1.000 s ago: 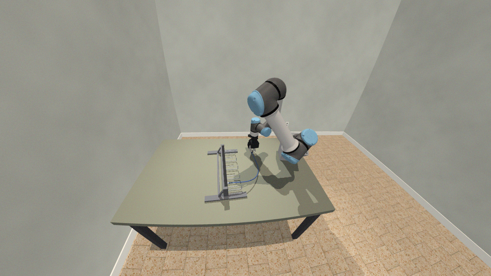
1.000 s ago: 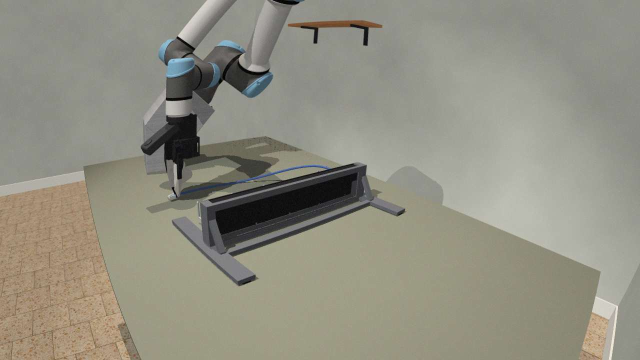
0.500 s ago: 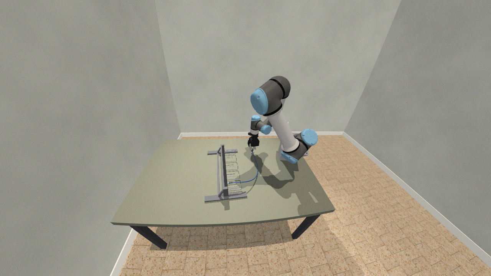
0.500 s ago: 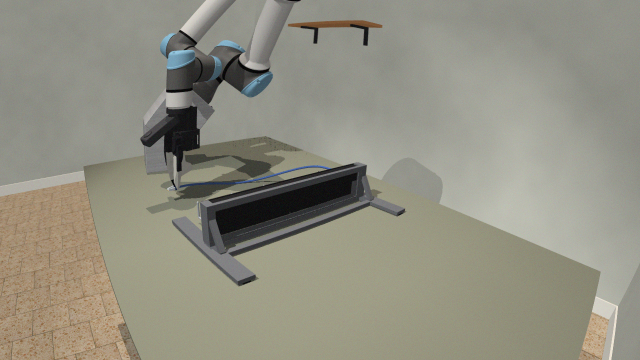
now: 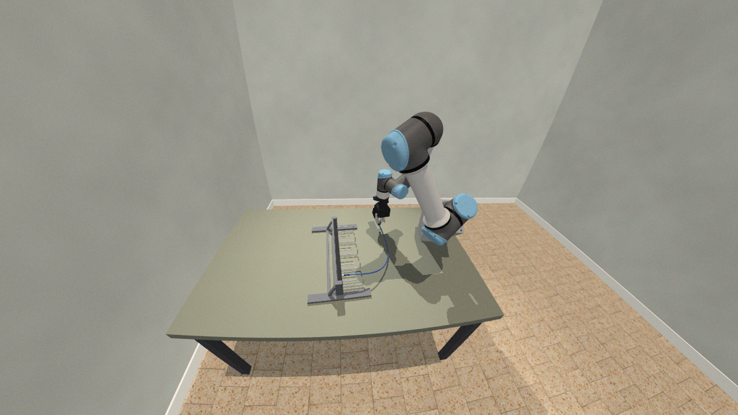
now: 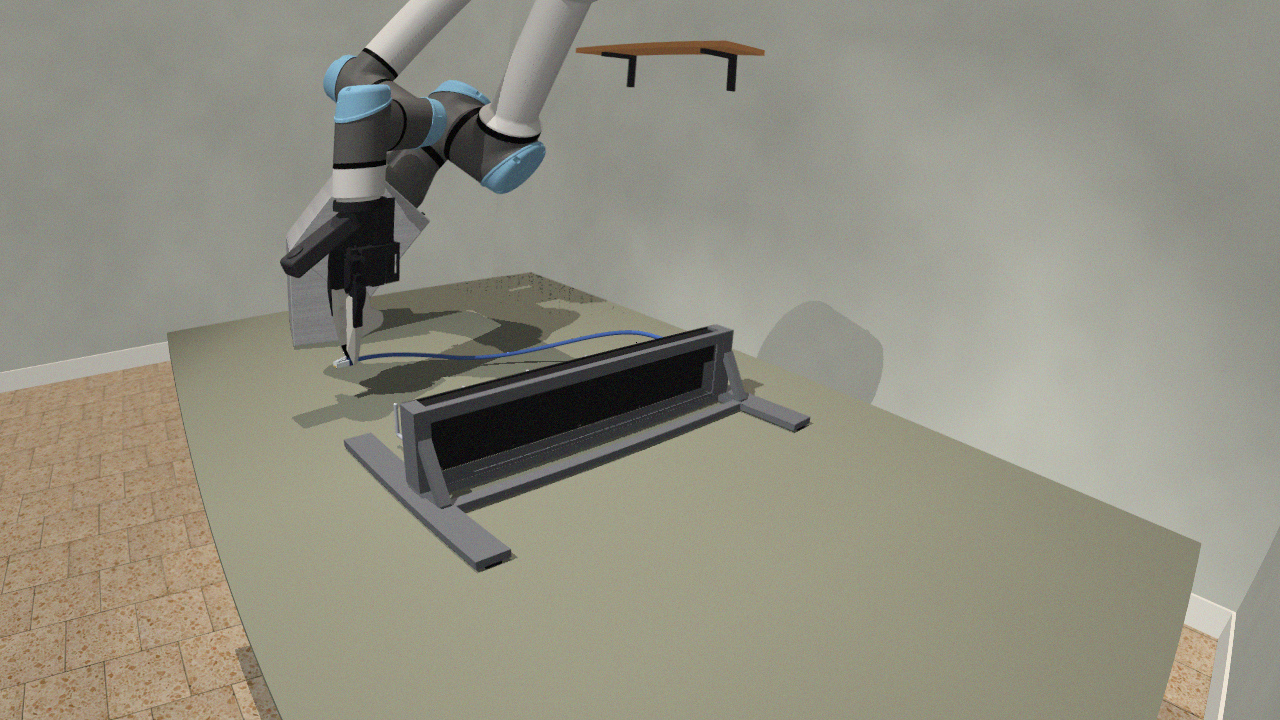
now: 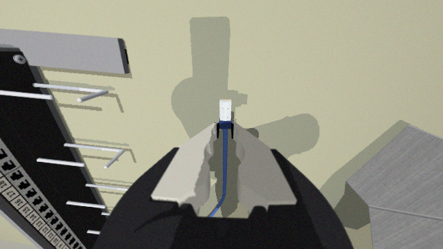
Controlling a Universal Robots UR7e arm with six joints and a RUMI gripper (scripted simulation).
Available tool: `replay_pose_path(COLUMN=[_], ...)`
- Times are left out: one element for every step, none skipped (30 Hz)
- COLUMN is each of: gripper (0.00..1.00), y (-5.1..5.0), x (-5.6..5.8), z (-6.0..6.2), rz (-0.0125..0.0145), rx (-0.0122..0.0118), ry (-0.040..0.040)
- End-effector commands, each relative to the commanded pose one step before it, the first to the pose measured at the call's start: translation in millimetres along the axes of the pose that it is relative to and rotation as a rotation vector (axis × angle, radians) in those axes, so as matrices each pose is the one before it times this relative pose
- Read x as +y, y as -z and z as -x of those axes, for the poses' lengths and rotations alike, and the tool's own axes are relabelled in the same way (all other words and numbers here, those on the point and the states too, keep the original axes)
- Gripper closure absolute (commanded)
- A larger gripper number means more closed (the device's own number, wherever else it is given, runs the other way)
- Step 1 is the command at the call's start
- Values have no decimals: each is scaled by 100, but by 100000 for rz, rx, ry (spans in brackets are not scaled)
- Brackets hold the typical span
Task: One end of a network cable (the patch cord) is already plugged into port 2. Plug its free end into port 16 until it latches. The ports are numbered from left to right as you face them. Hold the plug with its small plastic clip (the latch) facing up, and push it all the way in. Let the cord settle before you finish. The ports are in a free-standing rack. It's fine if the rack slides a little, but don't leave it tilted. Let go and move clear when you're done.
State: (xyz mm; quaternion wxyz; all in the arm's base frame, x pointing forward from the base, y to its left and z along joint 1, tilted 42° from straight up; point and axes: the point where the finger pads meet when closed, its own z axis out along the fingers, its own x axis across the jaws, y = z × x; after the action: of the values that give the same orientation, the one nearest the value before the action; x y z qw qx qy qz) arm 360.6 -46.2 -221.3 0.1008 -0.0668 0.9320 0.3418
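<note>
My gripper (image 7: 225,124) points down at the table, shut on the free end of the blue patch cord (image 7: 224,162). The white plug (image 7: 222,110) sticks out past the fingertips, a little above the table. In the exterior view the gripper (image 6: 349,344) hangs beyond the left end of the grey rack (image 6: 572,407), with the plug (image 6: 342,361) at its tips. The cord (image 6: 501,351) runs from there behind the rack. In the top view the cord (image 5: 379,255) curves to the near end of the rack (image 5: 340,260). The numbered port row (image 7: 21,194) shows at the wrist view's lower left.
White cable-management bars (image 7: 79,152) stick out from the rack's port side. The arm's grey base block (image 7: 401,180) stands to the right of the gripper. A wooden wall shelf (image 6: 671,49) hangs high on the far wall.
</note>
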Motion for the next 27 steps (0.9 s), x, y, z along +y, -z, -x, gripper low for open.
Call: replay_pose_path(gripper=[100,100,100,100,100,100,100,100,100,100,100,100,100,100,100,100,100,100,100,100,100,100,100,100,100,100,100], y=[558,64,55,46,37,29,21,15,9,0,0,5,2,0,0,0,0,0,0,0,0,0,0,0,0,0,0], x=[-35,0,0,0,0,0,0,0,0,0,0,0,0,0,0,0,0,0,0,0,0,0,0,0,0,0,0], z=[20,0,0,0,0,0,0,0,0,0,0,0,0,0,0,0,0,0,0,0,0,0,0,0,0,0,0], rz=[-68,0,0,0,0,0,0,0,0,0,0,0,0,0,0,0,0,0,0,0,0,0,0,0,0,0,0], rx=[-48,0,0,0,0,0,0,0,0,0,0,0,0,0,0,0,0,0,0,0,0,0,0,0,0,0,0], ry=[18,0,0,0,0,0,0,0,0,0,0,0,0,0,0,0,0,0,0,0,0,0,0,0,0,0,0])
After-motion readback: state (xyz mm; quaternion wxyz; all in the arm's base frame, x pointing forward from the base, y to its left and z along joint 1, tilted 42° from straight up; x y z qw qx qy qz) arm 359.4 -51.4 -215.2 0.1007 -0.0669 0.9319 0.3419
